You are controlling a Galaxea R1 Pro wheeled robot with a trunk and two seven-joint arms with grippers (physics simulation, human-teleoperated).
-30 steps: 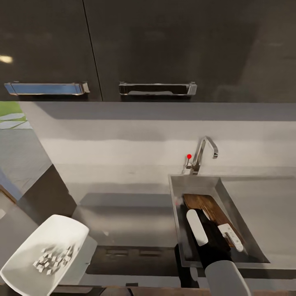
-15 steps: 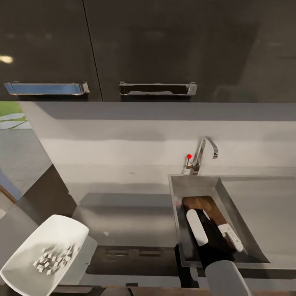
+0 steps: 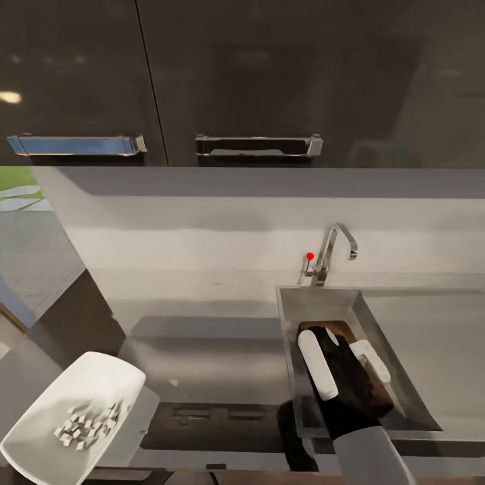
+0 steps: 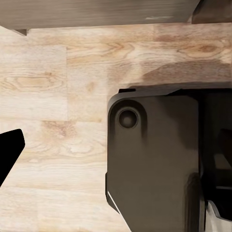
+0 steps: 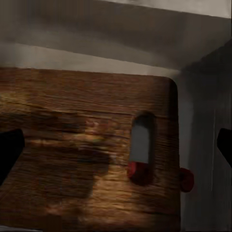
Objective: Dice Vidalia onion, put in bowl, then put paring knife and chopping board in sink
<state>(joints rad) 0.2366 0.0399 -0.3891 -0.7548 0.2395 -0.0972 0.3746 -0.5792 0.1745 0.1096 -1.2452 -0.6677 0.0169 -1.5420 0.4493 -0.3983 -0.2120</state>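
Final step, right gripper (image 3: 343, 357) spread wide over chopping board (image 5: 87, 150) lying in sink (image 3: 289, 316), seemingly released; next: lift clear.

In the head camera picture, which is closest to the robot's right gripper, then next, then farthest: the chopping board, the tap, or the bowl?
From the right gripper:
1. Chopping board, right under it in the sink.
2. Tap, behind the sink.
3. Bowl, far off on the left side.

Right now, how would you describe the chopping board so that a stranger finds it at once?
Find the matte grey rectangular sink under the chrome tap. In its basin, beneath the right claw, lies the dark brown wooden chopping board. Its grain and slot handle distinguish it.
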